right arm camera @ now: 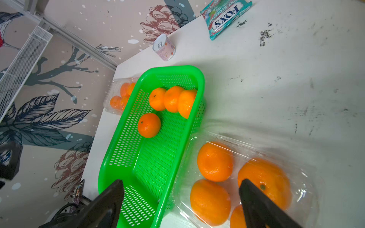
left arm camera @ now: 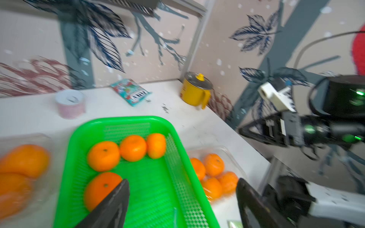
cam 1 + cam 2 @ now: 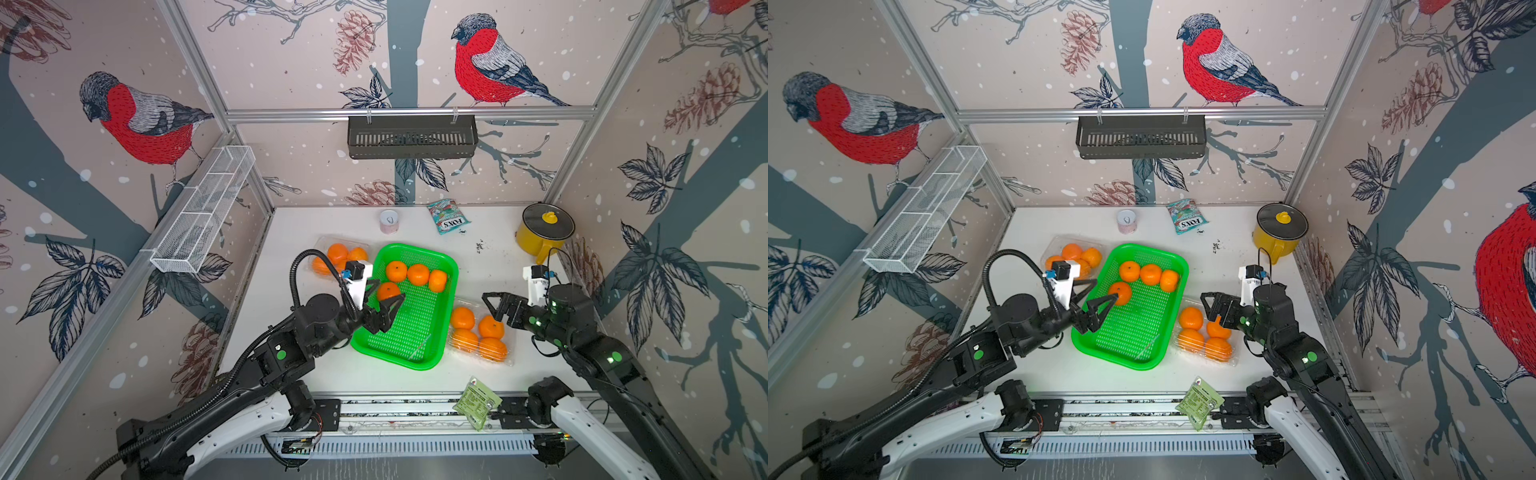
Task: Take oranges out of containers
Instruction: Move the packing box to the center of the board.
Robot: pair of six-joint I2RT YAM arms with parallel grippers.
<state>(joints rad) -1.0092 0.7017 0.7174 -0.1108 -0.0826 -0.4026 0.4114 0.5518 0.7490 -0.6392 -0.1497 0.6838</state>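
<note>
Both top views: green tray (image 3: 415, 332) sits in the middle of the tabletop (image 3: 490, 266), long side running near-to-far. The right container (image 3: 468, 301) with four oranges (image 3: 462, 318) is just beside its right rim, the left container (image 3: 1054, 245) off its far-left corner. Loads of bare room toward the right edge.

Left wrist: left gripper (image 2: 183, 180) spread wide over the tray, gripping nothing, one finger (image 2: 112, 205) right beside a loose orange (image 2: 98, 189), stem dimple up.

Right wrist: right gripper (image 1: 181, 180) also gaping, empty, hanging above the right container, finger crossing a dimple-up orange.
</note>
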